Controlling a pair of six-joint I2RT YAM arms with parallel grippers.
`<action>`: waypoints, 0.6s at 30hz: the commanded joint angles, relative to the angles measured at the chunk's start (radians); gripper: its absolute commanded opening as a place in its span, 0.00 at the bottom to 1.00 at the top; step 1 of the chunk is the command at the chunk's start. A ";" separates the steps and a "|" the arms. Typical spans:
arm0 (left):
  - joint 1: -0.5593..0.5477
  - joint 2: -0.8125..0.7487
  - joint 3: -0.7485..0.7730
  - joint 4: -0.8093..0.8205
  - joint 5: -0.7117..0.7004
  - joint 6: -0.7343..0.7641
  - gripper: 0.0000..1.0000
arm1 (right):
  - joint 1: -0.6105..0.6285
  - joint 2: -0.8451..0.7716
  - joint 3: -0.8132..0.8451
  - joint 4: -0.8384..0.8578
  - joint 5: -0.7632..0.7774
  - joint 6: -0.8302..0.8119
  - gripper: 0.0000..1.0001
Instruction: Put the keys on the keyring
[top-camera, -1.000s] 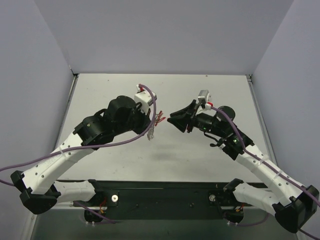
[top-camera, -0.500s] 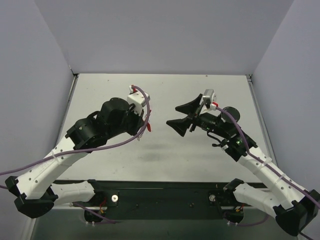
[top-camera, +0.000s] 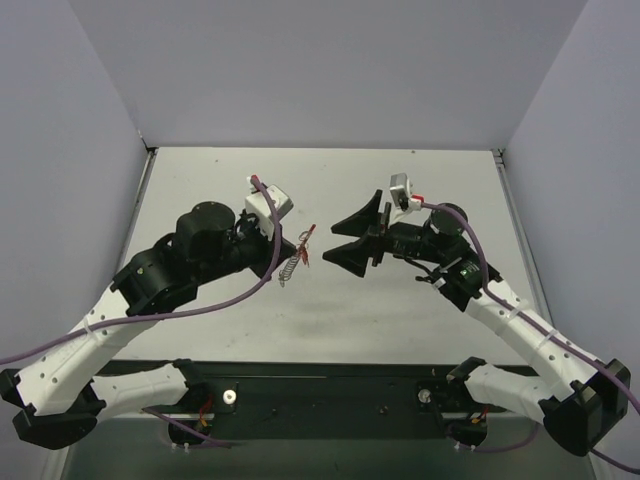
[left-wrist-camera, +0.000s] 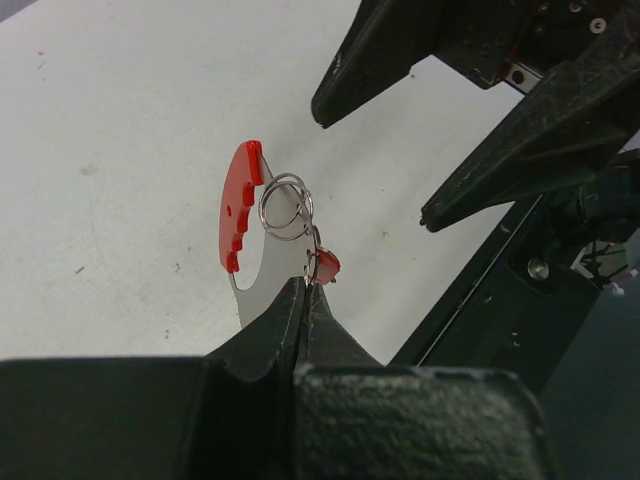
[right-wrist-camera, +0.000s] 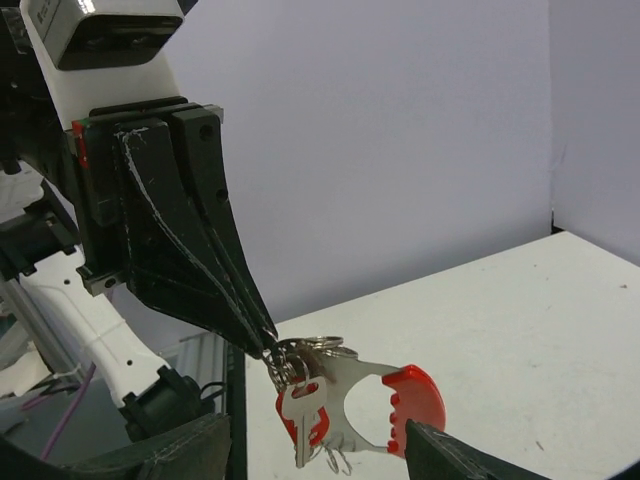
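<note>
My left gripper (left-wrist-camera: 303, 287) is shut on the small silver rings of the keyring (left-wrist-camera: 262, 215) and holds it in the air above the table. The keyring has a bright red arc (right-wrist-camera: 420, 396) and a silver band (right-wrist-camera: 356, 384). A silver key (right-wrist-camera: 302, 418) with a red tag (right-wrist-camera: 320, 425) hangs from the rings. In the top view the keyring (top-camera: 301, 246) hangs between the two grippers. My right gripper (top-camera: 328, 246) is open and empty. Its fingers (left-wrist-camera: 372, 58) sit just short of the keyring without touching it.
The table's black front rail (top-camera: 330, 385) with the arm bases runs along the near edge. Grey walls (top-camera: 320, 70) enclose the table on three sides. The left arm's purple cable (top-camera: 200, 305) loops below its wrist.
My right gripper has opened from nearly shut to wide open. My left arm has risen a little, still holding the keyring.
</note>
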 joint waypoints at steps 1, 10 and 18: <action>0.003 -0.043 -0.023 0.150 0.144 0.050 0.00 | 0.001 0.009 0.062 0.124 -0.096 0.034 0.67; 0.001 -0.102 -0.088 0.245 0.208 0.069 0.00 | 0.004 0.028 0.079 0.135 -0.153 0.060 0.65; 0.001 -0.103 -0.086 0.254 0.218 0.067 0.00 | 0.013 0.060 0.083 0.175 -0.188 0.100 0.59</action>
